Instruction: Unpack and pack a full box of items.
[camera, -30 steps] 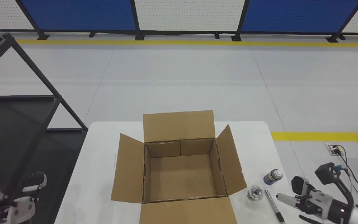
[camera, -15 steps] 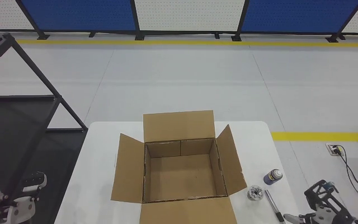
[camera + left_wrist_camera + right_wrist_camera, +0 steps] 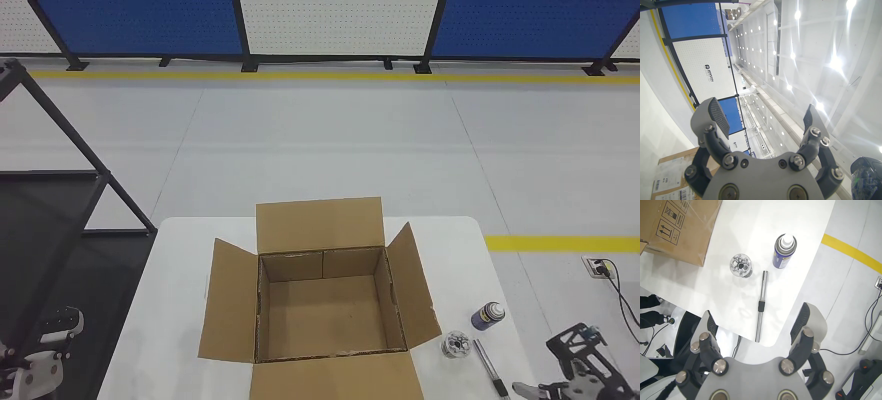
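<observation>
An open cardboard box [image 3: 322,300] stands in the middle of the white table [image 3: 180,300], and its inside looks bare. To its right stand a blue spray can [image 3: 487,316] and a metal spool [image 3: 457,346], with a steel rod [image 3: 490,368] lying beside them. In the right wrist view my right gripper [image 3: 756,315] hangs open above the table's near right corner. Below and ahead of it are the rod [image 3: 762,298], the spool [image 3: 740,265] and the can [image 3: 784,251]. My left gripper [image 3: 762,111] is open, holds nothing and points up at the ceiling.
The box's right flap [image 3: 677,228] spreads out close to the spool. A labelled carton [image 3: 674,170] shows beside the left gripper. A black metal rack [image 3: 60,200] stands left of the table. Cables and a floor socket [image 3: 878,283] lie to the right.
My right arm has drawn back from beside the spray can toward the table's near right corner, then stayed nearly still. The box and the three items have not moved.
</observation>
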You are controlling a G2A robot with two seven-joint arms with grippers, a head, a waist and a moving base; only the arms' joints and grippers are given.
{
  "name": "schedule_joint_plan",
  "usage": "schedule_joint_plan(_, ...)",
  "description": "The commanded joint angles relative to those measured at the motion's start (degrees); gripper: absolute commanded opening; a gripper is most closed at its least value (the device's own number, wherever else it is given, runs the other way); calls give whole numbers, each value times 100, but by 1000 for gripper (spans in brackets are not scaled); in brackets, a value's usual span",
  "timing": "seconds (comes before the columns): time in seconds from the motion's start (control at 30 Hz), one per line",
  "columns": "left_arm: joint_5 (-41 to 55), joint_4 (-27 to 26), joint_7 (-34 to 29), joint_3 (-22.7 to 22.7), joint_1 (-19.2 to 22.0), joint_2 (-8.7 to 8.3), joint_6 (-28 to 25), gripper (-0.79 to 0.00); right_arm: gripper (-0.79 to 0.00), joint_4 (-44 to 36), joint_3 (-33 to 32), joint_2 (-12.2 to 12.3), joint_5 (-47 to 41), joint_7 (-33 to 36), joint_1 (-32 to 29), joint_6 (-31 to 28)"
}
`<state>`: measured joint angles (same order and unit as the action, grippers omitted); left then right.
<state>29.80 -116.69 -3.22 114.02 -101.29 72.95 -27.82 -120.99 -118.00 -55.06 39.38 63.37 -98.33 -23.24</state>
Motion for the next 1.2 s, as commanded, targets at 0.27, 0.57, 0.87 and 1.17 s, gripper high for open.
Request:
schedule_joint_plan(0.27, 0, 0, 0, 0, 0, 0, 0, 0, 0, 779, 1314, 73, 1801, -274, 560, -275)
schedule_joint_plan(0.57, 0, 0, 0, 0, 0, 0, 0, 0, -188, 1557, 1724, 100, 1754, -237, 1030, -299)
schedule_joint_plan(0.87, 0, 0, 0, 0, 0, 0, 0, 0, 0, 1624, 1791, 106, 1832, -189, 1099, -236)
schedule_joint_plan(1.17, 0, 0, 0, 0, 0, 0, 0, 0, -437, 1864, 1838, 117, 1802, -436, 1098, -309)
